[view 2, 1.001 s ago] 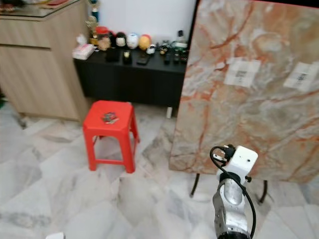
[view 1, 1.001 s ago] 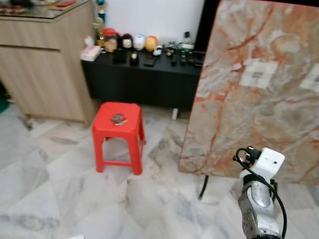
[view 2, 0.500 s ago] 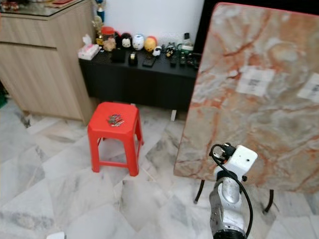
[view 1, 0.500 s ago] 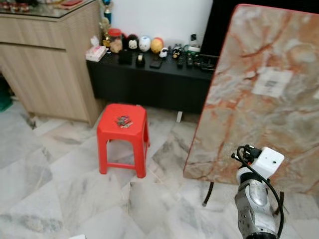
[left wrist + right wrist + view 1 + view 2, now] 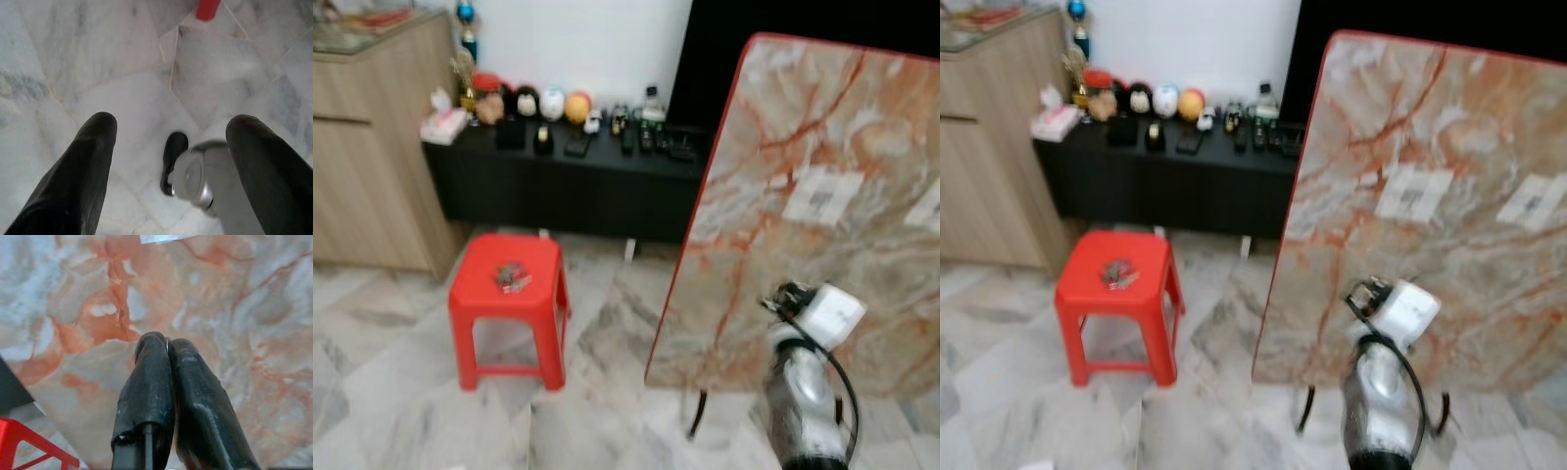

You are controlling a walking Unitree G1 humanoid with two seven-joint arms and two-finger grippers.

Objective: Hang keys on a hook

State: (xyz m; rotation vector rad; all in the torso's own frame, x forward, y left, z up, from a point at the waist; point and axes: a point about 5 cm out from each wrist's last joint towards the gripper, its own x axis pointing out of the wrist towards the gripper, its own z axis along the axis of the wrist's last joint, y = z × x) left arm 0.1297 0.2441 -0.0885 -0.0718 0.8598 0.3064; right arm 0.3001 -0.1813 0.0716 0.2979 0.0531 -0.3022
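well apart: keys (image 5: pixel 511 277) on red stool (image 5: pixel 475 291), right end effector (image 5: pixel 166 345)

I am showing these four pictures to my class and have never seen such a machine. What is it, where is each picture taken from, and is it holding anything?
It is a walking humanoid robot with two arms, each ending in a two-fingered claw. Two pictures come from its head, looking down at a marble floor. A bunch of keys lies on a red stool, beside a tilted marble tabletop. The silver right arm rises in front. The other two come from wrist cameras: the left claw hangs open above the floor; the right claw is shut on a small metal thing, facing the tabletop.
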